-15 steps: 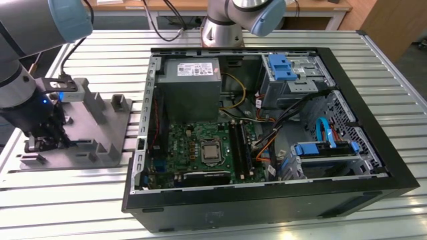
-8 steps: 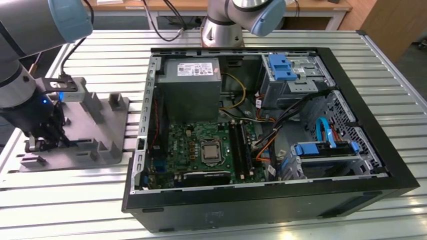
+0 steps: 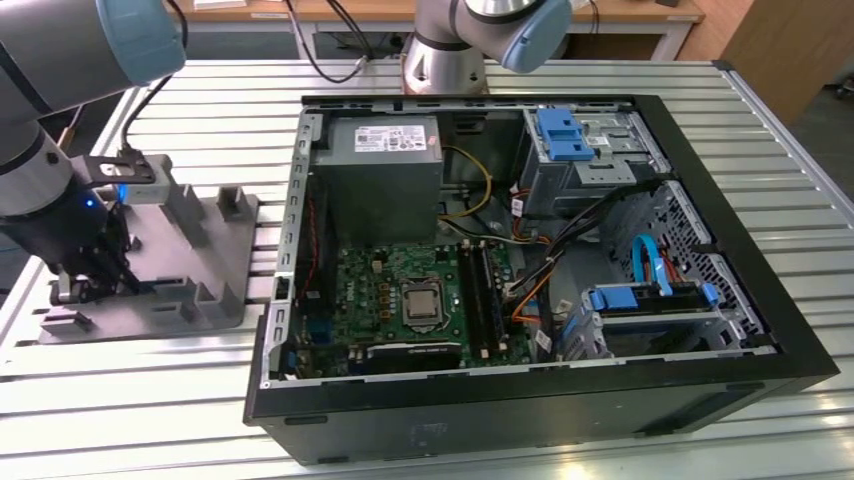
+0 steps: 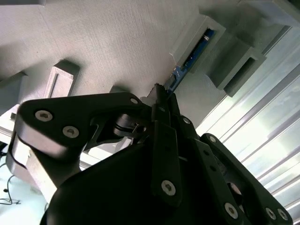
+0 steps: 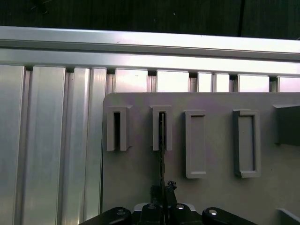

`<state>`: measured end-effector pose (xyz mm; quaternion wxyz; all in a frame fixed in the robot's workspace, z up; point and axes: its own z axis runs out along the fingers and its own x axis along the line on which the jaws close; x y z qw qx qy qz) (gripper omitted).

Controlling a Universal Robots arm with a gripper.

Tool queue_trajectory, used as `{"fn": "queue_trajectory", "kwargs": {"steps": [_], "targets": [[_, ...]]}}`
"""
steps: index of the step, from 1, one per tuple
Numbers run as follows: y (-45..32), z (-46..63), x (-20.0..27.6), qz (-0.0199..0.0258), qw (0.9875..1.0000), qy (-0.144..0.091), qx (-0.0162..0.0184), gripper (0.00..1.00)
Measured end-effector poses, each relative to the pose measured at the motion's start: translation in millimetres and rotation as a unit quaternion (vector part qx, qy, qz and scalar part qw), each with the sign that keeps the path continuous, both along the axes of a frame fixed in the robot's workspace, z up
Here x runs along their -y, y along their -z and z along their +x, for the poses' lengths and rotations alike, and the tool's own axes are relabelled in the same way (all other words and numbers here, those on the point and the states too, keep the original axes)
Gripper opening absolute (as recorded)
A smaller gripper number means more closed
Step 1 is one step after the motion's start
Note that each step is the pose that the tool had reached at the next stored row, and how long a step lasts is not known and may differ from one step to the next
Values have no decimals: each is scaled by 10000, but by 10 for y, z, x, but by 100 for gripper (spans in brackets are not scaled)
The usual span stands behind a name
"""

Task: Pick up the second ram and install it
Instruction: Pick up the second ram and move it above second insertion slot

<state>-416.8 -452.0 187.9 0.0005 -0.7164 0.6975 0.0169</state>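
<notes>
The second ram (image 5: 162, 136) stands on edge in a slotted holder of the grey fixture (image 5: 136, 173), seen as a thin dark strip. In the second wrist view the second ram (image 4: 193, 52) shows a blue-green edge running from the holder to my fingertips. My gripper (image 5: 163, 191) is down over the stick with its fingers drawn in against the board's near end, shut on it. In the exterior view my gripper (image 3: 83, 288) is low over the fixture (image 3: 200, 262) at the exterior view's left, outside the computer case.
The open computer case (image 3: 747, 250) lies to the exterior view's right of the fixture, its motherboard (image 3: 400, 300) showing long black memory slots (image 3: 477, 290). Other raised holders (image 5: 246, 143) stand on the fixture. A ribbed metal table (image 3: 801, 180) carries everything.
</notes>
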Motion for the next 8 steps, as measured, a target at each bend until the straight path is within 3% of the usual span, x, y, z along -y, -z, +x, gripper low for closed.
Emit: {"fn": "queue_trajectory", "kwargs": {"steps": [5,8], "targets": [[-13,0,0,1,10000,0,2,14],[-84,0,-1,5,10000,0,1,14]]}}
